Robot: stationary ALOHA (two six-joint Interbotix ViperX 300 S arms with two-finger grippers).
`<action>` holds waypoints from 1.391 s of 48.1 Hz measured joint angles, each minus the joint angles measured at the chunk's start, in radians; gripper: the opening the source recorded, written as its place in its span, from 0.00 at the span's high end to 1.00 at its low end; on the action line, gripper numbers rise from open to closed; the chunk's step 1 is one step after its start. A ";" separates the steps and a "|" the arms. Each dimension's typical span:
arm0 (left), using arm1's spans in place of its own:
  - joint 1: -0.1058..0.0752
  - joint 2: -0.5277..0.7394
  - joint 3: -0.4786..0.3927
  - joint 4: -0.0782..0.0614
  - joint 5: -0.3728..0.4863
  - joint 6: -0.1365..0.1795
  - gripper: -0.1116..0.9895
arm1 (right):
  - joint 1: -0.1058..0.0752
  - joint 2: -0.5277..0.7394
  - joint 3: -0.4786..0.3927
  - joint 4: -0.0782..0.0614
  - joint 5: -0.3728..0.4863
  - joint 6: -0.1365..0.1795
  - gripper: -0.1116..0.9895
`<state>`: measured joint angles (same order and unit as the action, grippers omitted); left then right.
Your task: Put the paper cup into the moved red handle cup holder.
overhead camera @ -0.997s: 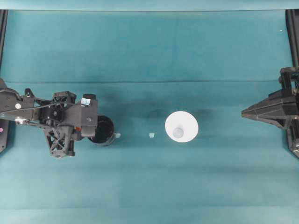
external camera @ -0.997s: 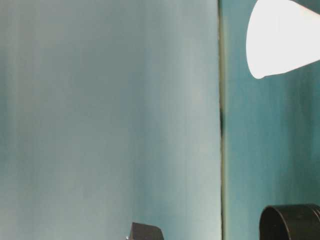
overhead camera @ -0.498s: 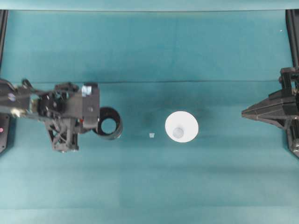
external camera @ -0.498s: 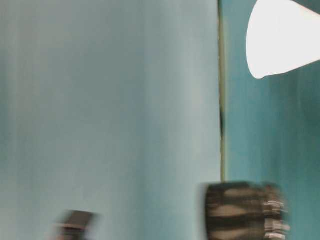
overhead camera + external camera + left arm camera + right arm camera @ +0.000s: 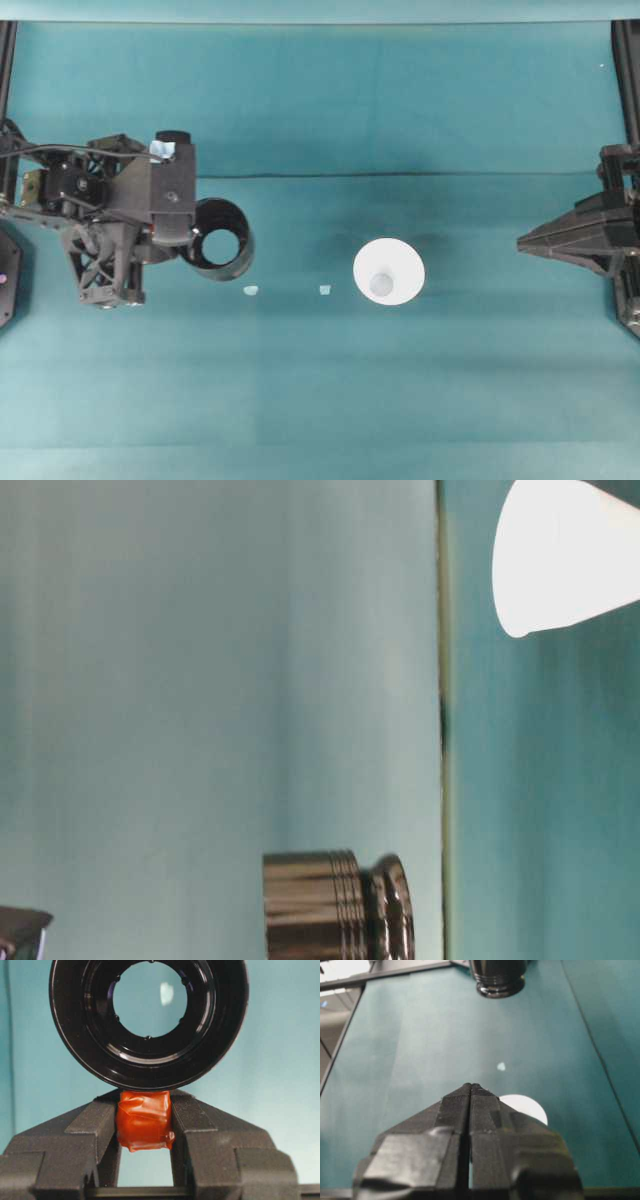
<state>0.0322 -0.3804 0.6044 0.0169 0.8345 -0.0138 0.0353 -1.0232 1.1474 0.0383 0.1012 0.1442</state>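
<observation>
While the red handle cup holder (image 5: pixel 218 238) is being carried off the table (image 5: pixel 330 400) by the left gripper (image 5: pixel 145 1120), it is now being seen lifted and tipped, where half a second earlier it was lower and blurred in the table-level view, and a second ago it was standing on the cloth. The orange-red handle tab (image 5: pixel 144 1120) is being pinched between the narrowed jaws in the left wrist view, and the cloth is being seen through the holder's open bore. The move is judged to be under way, with the set-down still to come. The paper cup (image 5: pixel 389 271) is being left standing near the table's middle, well apart from both grippers. The right gripper (image 5: pixel 470 1087) is being kept closed and empty at the right edge.
</observation>
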 measured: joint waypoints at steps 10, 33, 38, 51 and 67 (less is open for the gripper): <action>0.002 0.127 -0.095 0.002 -0.040 0.005 0.63 | 0.000 -0.005 0.000 0.000 0.000 0.000 1.00; 0.026 0.350 -0.265 0.002 -0.048 0.101 0.63 | 0.000 -0.017 0.000 0.000 0.006 0.000 1.00; 0.031 0.371 -0.256 0.003 -0.067 0.100 0.63 | 0.000 -0.018 0.000 0.000 0.018 0.000 1.00; 0.023 0.414 -0.176 0.003 -0.221 0.089 0.63 | 0.000 -0.020 0.000 0.000 0.025 0.000 1.00; 0.020 0.469 -0.132 0.002 -0.282 0.089 0.63 | 0.000 -0.021 0.000 0.000 0.037 0.000 1.00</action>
<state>0.0522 0.0890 0.4725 0.0184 0.5522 0.0752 0.0353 -1.0446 1.1474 0.0383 0.1381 0.1442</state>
